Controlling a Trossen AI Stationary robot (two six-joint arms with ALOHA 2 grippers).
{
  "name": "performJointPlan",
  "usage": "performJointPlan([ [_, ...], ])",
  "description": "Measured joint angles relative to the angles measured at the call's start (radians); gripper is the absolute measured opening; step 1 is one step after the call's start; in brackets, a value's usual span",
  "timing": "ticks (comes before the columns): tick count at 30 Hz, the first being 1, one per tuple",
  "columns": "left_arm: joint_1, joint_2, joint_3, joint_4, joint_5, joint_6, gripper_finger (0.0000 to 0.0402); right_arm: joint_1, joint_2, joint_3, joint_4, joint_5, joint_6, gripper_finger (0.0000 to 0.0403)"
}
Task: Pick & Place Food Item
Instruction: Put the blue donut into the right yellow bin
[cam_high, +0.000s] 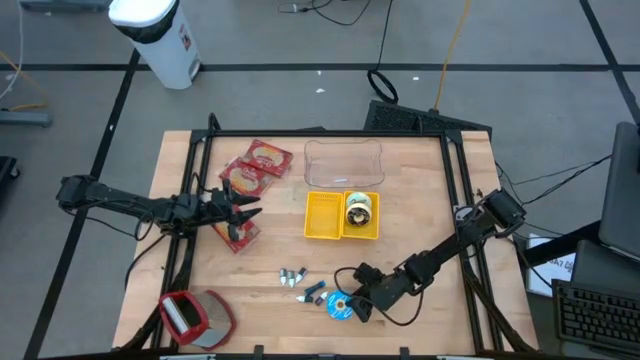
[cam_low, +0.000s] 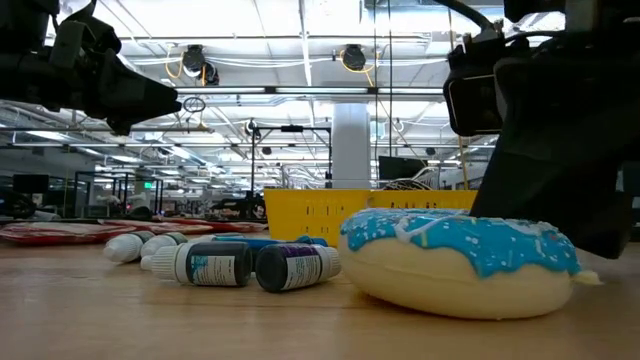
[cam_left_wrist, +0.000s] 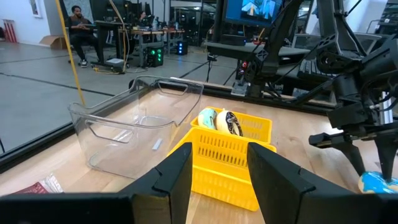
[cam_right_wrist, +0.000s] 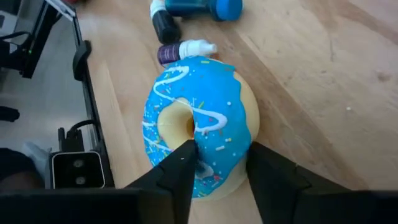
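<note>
Blue-iced donut (cam_right_wrist: 198, 127) sits flat on the table (cam_high: 420, 215) near the front edge, right under the right gripper (cam_high: 352, 305), whose two dark fingers (cam_right_wrist: 179, 168) straddle one side of it; they look to be on the icing, but a firm clamp cannot be told from the pictures, and the donut is not lifted in the low view (cam_low: 462, 262). Small paint bottles (cam_low: 245, 264) lie just beside the donut toward the left. Yellow basket (cam_high: 322, 228) stands at the table's middle with two donuts (cam_high: 359, 209) already inside, so that part looks done. Clear plastic bin (cam_high: 344, 165) sits behind the basket toward the back edge and holds nothing that can be seen. Left gripper (cam_high: 245, 208) hangs over the flat red packets (cam_high: 258, 165) near the left side, its fingers (cam_left_wrist: 177, 177) apart with nothing between them, waiting. Red tape dispenser (cam_high: 190, 315) rests at the front left corner. Judged progress: roughly midway, with the grasp on the blue donut about to be made or just made; lift, carry to the basket and release remain.
</note>
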Motion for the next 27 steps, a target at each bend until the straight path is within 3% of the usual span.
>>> performJointPlan([
  [13,0.000,0.000,0.000,0.000,0.000,0.000,0.0152,0.000,-0.029,0.000,0.060,-0.052,-0.092,0.0021],
  [27,0.000,0.000,0.000,0.000,0.000,0.000,0.0152,-0.057,-0.274,0.000,-0.002,-0.063,-0.465,0.0016],
])
